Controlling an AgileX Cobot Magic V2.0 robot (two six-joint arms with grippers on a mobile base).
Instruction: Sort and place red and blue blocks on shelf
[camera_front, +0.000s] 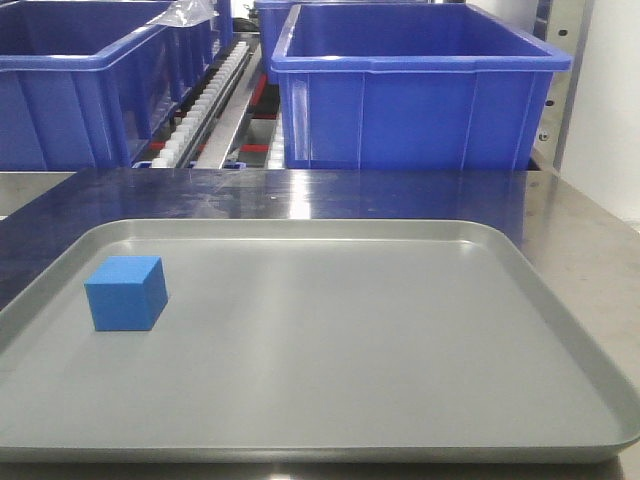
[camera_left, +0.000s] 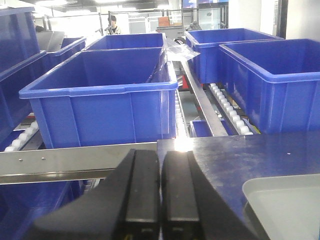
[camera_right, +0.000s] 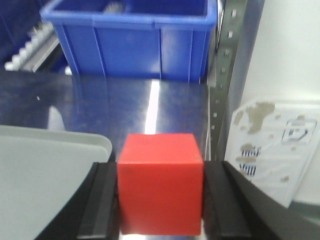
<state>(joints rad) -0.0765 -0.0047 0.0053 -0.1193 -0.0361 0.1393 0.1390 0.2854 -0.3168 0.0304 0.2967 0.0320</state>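
While your right gripper (camera_right: 160, 215) clamped the red block (camera_right: 161, 182) beside the tray (camera_right: 45, 170) corner, your left gripper (camera_left: 160, 200) was pinched together, empty, and the blue block (camera_front: 126, 292) sat on the tray's left side.

block (camera_front: 126, 292) on tray (camera_front: 350, 345), left | bins (camera_front: 415, 120) behind | shelf (camera_front: 208, 98) seemingly under bins

Blue block (camera_front: 126, 293): flat on tray, left side.
Tray (camera_front: 400, 232): grey, rimmed, resting on steel table (camera_front: 585, 235).
Bins (camera_front: 410, 110): large, blue, behind table.
Rack (camera_front: 230, 125): white rollers (camera_front: 200, 105) between bins.
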